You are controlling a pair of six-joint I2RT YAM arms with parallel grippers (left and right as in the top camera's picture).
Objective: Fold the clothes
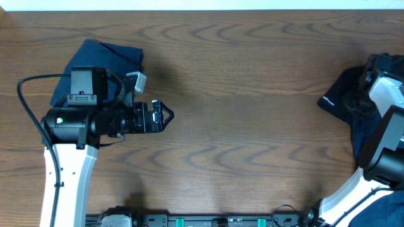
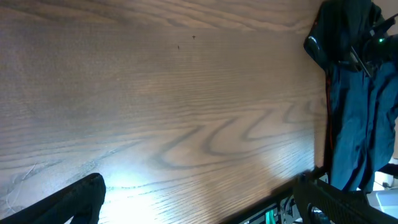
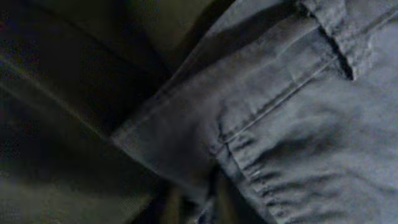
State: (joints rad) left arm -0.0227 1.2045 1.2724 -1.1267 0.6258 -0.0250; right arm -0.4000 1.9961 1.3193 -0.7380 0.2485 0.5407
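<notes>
The dark navy denim shorts are lying in two places. A folded pair (image 1: 110, 57) is sitting at the far left corner of the bench (image 1: 252, 94), partly under my left arm (image 1: 69, 164); I am judging it finished and parked there to leave the middle free. An unfolded heap (image 1: 341, 101) is bunching at the right side and, from the left wrist view, seems to be draping past the bench's edge, so it is waiting as the supply for the next fold. My right arm (image 1: 388, 132) is reaching down into that heap, most likely to draw one pair out onto the open wood. Its wrist camera is pressing so close that only denim (image 3: 280, 124) is filling the view, with a stitched seam and a hem fold. My right jaws are hiding in the cloth, standing slightly open, so I cannot tell whether they are gripping any fabric. My left jaws are hovering over bare wood just right of the folded pair, standing wide apart, the fingers (image 2: 74, 199) showing at opposite corners of the wrist view with nothing between them, holding and touching nothing. I am probably staying clear, ready to help spread whatever comes across.
</notes>
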